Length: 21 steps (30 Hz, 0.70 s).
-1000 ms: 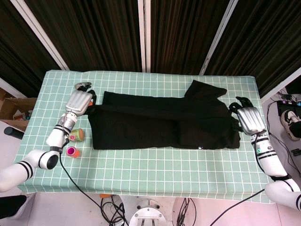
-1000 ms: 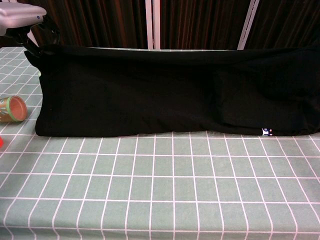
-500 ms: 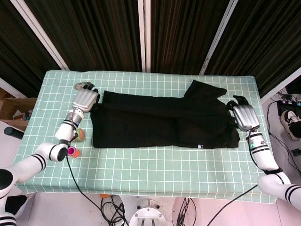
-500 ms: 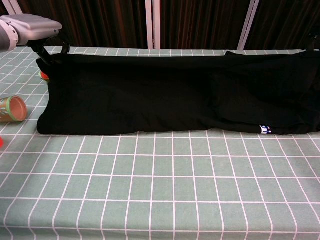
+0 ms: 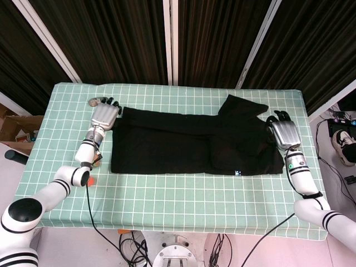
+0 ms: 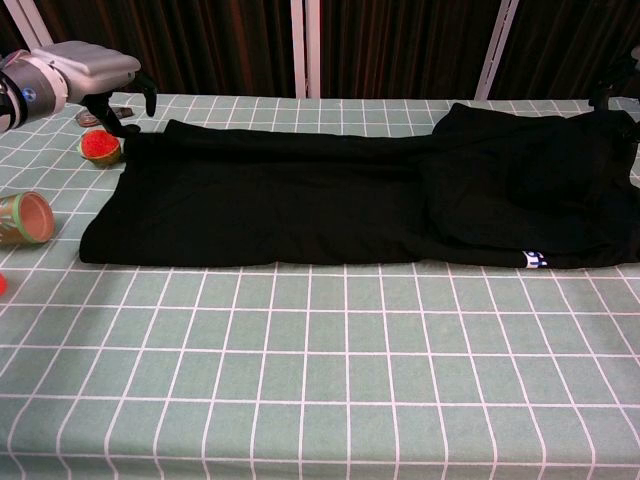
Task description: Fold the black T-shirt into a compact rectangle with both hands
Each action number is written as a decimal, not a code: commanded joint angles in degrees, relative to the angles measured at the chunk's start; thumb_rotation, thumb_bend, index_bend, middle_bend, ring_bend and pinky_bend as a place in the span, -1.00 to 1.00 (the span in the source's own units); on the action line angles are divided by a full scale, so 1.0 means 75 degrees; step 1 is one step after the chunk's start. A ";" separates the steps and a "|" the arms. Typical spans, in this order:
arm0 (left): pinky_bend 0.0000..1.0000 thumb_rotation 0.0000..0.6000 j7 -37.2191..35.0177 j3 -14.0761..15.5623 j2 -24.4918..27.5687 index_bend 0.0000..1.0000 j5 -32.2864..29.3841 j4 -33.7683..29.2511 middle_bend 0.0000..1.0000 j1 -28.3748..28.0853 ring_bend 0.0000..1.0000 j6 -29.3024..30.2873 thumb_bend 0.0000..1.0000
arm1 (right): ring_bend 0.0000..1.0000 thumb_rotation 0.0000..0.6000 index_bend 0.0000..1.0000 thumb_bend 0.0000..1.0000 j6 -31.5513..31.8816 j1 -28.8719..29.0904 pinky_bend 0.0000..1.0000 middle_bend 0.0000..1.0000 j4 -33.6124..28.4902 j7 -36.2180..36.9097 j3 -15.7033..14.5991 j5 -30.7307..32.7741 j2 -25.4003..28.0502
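The black T-shirt (image 5: 194, 142) lies across the table as a long band, with one sleeve (image 5: 242, 105) sticking out at the far right. The shirt (image 6: 350, 205) has a small white label near its front right edge. My left hand (image 5: 104, 115) hovers at the shirt's far left corner. In the chest view the left hand (image 6: 85, 70) has its fingers (image 6: 120, 115) hanging apart just above the cloth. My right hand (image 5: 282, 132) sits at the shirt's right edge with its fingers holding up the far corner. Only its dark fingertips (image 6: 612, 85) show in the chest view.
A green and orange cup (image 6: 22, 217) lies on its side left of the shirt, with a red ball-like object (image 6: 100, 145) behind it. A small elongated object (image 5: 94, 102) sits by my left hand. The green checked tablecloth (image 5: 183, 200) stretches in front of the shirt.
Both hands carried the shirt's raised far edge away from me and down. The cloth now lies flat at the left and the left fingers have come off it, but the right fingers still hold up its far right corner.
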 commanded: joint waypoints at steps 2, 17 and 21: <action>-0.63 1.00 -0.0305 -0.0111 -0.0065 -0.46 0.0156 0.0027 -0.65 0.0113 -0.81 0.0667 -0.44 | -0.93 1.00 -0.29 -0.49 -0.0229 0.0229 -0.92 -0.58 0.0272 -0.0701 0.0265 0.0566 -0.0314; -0.62 1.00 0.0201 0.0918 0.2476 -0.38 0.1484 -0.5260 -0.65 0.2096 -0.81 0.3587 -0.56 | -1.00 1.00 -1.00 -1.00 -0.0827 0.0708 -1.00 -0.84 -0.0620 -0.2554 0.0645 0.1775 0.0484; -0.62 1.00 0.0672 0.1464 0.2732 -0.31 0.1775 -0.6103 -0.65 0.2591 -0.81 0.3949 -0.56 | -1.00 1.00 -0.97 -1.00 -0.0364 0.0210 -1.00 -0.79 -0.1860 -0.1759 0.0404 0.0983 0.1388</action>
